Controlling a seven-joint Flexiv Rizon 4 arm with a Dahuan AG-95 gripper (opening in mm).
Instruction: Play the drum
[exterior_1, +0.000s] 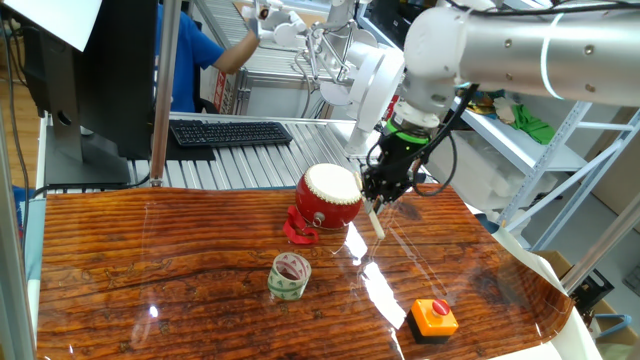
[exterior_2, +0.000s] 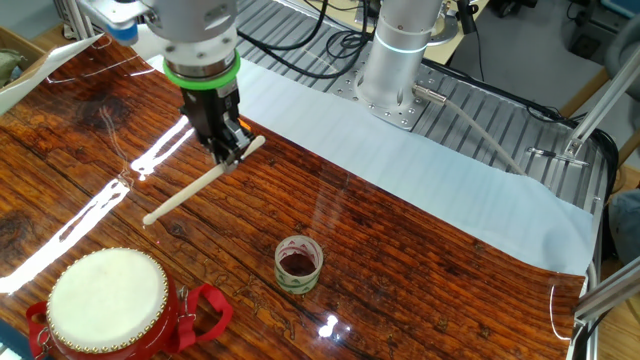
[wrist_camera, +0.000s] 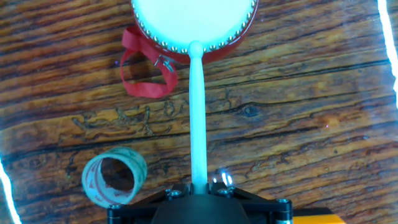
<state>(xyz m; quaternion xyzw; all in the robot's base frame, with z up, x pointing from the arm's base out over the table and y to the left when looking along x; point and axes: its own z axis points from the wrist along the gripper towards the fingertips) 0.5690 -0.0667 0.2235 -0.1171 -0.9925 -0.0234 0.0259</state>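
Gripper (exterior_2: 232, 150): black two-finger unit below a green collar, clamped on the butt end of a pale wooden drumstick (exterior_2: 203, 181). In the other fixed view the stick reaches out roughly level from the fingers, its rounded tip well above the wood. In the hand view the drumstick (wrist_camera: 197, 115) runs straight up the picture from the gripper body (wrist_camera: 198, 198), and its tip lies at the near rim of the drum (wrist_camera: 193, 22) — contact with the skin cannot be confirmed from this angle.

Drum: small red barrel with a cream-white round head ringed by studs, standing on the wooden table (exterior_1: 150, 270). In one fixed view the drum (exterior_1: 327, 197) sits near the far middle of the table, head tilted up toward the camera, with the gripper (exterior_1: 384, 196) just beside it on the right and the stick (exterior_1: 375, 221) reaching out past the drum's side. A red strap loop (wrist_camera: 144, 74) lies on the table beside the drum.

Other items: a green-rimmed tape roll (exterior_1: 290, 276) stands nearer the front of the table, apart from the drum — an orange push button (exterior_1: 433, 317) on a black base sits well apart toward the front right corner. A black keyboard (exterior_1: 230, 131) lies on the roller surface behind the table.
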